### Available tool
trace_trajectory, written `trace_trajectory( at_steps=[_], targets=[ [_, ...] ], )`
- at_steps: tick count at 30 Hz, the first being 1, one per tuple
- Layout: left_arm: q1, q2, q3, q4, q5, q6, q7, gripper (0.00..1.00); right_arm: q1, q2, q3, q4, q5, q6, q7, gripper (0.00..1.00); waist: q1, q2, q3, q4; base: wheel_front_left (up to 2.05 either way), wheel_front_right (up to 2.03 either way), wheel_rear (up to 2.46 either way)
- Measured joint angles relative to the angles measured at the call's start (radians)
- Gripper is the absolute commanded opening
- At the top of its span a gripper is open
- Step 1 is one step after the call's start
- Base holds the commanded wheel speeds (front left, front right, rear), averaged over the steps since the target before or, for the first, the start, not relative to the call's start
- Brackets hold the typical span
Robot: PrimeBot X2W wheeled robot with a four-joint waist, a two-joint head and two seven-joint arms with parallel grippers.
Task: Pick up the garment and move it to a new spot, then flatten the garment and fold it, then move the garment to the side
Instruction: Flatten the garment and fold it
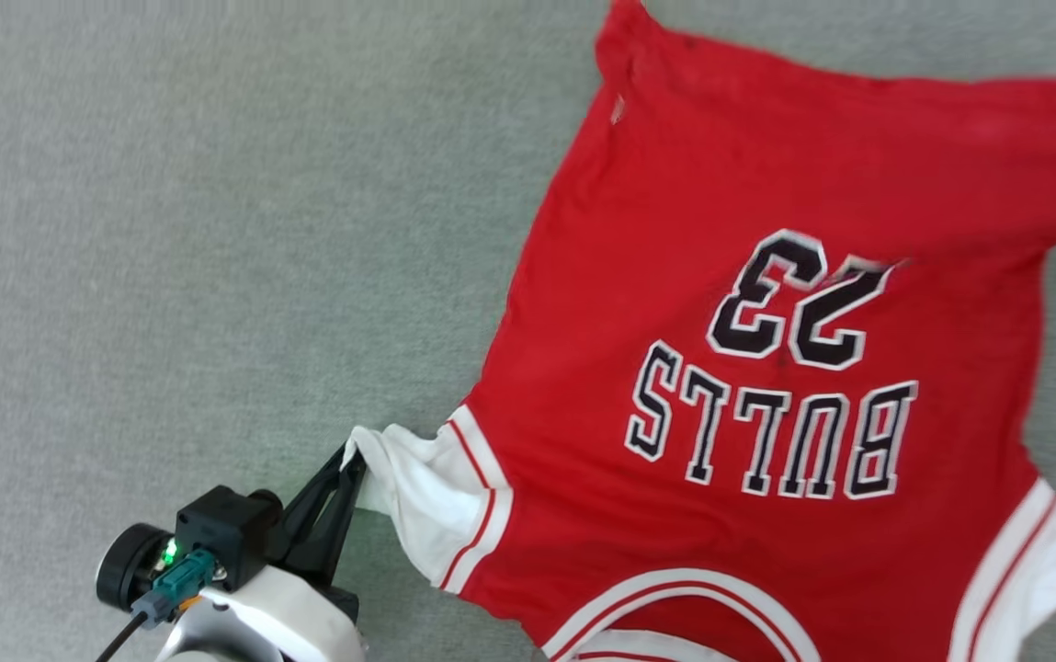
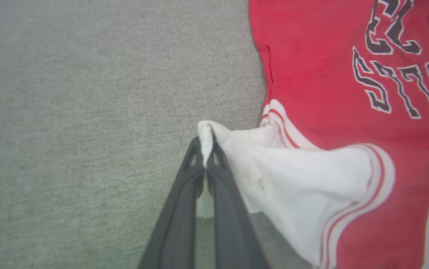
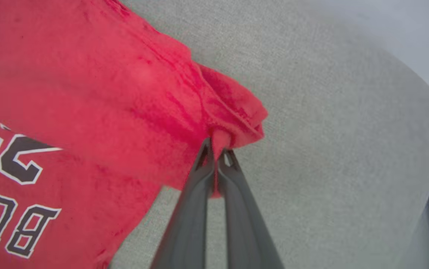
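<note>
Head view gives us a thin red sports jersey [image 1: 766, 230] with white sleeves and striped trim, spread on a flat grey woven surface [image 1: 169, 230], right of centre. We see its long axis running near to far and leaning right toward the far end. The striped neckline [image 1: 675, 607] lies at the near edge and the hem at the far edge, so the black-and-white lettering and number read upside down to us.

At the near left, the left gripper [image 1: 355, 460] reaches out from a pale forearm [image 1: 261, 625], its dark fingers slanting far and right toward the sleeve [image 1: 426, 506] on the jersey's left side. Its jaws are clenched on the tip of that white sleeve, which is drawn out to a point toward the left. In the left wrist view we see white cloth pinched between the two fingertips and poking out past them.

In the right wrist view the right gripper [image 3: 218, 147] is likewise clamped, grasping a bunched fold of red cloth at the jersey's edge, with bare grey surface just beyond it.
</note>
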Motion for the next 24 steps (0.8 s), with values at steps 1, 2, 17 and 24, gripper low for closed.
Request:
trace_trajectory(
  at_steps=[1, 2, 17, 24],
  targets=[
    [0.006, 0.003, 0.001, -0.002, -0.002, 0.005, 0.0, 0.0, 0.036, -0.026, 0.006, -0.029, 0.015, 0.0, -0.014, 0.0, 0.0, 0.0, -0.013, -0.008, 0.0, 0.0, 0.0],
    [0.013, 0.009, 0.004, -0.005, -0.005, 0.009, 0.0, 0.0, 0.073, -0.051, 0.009, -0.054, 0.029, 0.0, -0.03, 0.0, 0.0, 0.0, -0.025, -0.017, 0.0, 0.0, 0.0],
    [0.114, 0.051, 0.016, -0.02, -0.044, 0.042, -0.007, 0.0, 0.785, -0.208, -0.09, -0.172, 0.194, 0.0, -0.221, 0.0, -0.0001, 0.0, -0.162, -0.107, 0.0, 0.0, 0.0],
    [0.119, 0.052, 0.013, -0.015, -0.046, 0.041, -0.008, 0.0, 0.972, -0.129, -0.127, -0.142, 0.208, 0.0, -0.263, 0.0, -0.0001, 0.0, -0.169, -0.107, 0.0, 0.0, 0.0]
  ],
)
